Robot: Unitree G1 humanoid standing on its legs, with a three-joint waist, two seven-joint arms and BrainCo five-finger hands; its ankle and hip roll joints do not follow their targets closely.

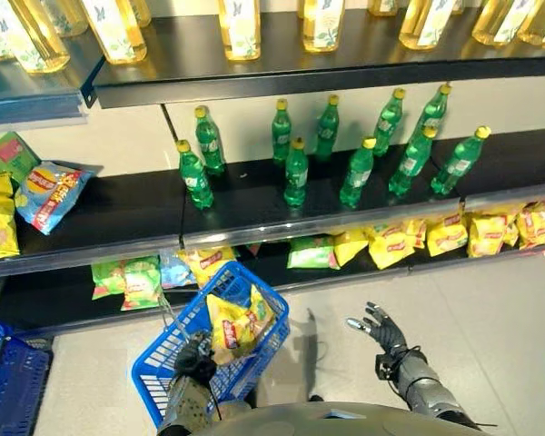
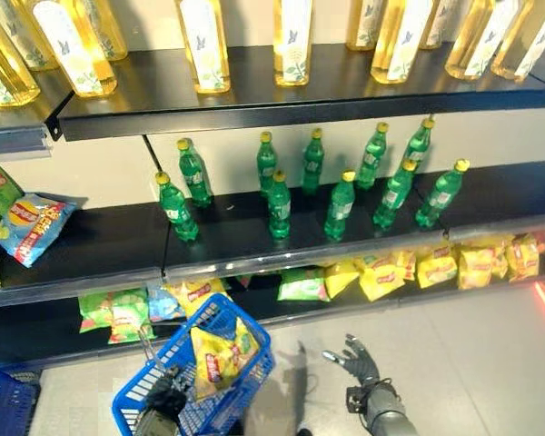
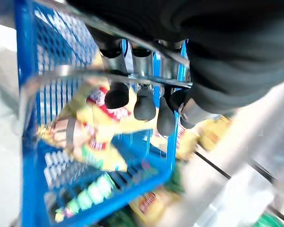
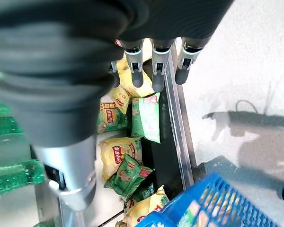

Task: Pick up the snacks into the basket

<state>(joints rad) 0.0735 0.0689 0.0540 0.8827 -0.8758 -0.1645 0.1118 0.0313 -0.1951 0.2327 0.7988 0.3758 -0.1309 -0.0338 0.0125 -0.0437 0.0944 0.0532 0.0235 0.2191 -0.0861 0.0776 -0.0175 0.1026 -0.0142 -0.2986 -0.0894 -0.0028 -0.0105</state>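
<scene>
We held the blue basket at the lower left of the head views by its metal handle, with the left hand closed over it. In the left wrist view the fingers curled round the handle bar, so the basket hung below the hand with its mouth open upward. We judged this hold was chosen to keep the opening facing the shelf and free for loading.

Two yellow snack bags lay inside the basket, leaning against the far wall with their upper ends near the rim. They touched neither hand.

The right hand hovered at the lower centre-right of the left eye view, over the bare floor and apart from the shelf. Its fingers were spread and straight and held nothing. We judged that this open posture readied the hand for a further bag.

Most of the remaining snacks were on the bottom shelf: a row of yellow bags at the right of the frame, a green bag near the centre, and green packs at the left. Because these lay low and set back under the shelf of green bottles, we judged that the basket was kept close beneath the shelf edge to shorten each transfer.
</scene>
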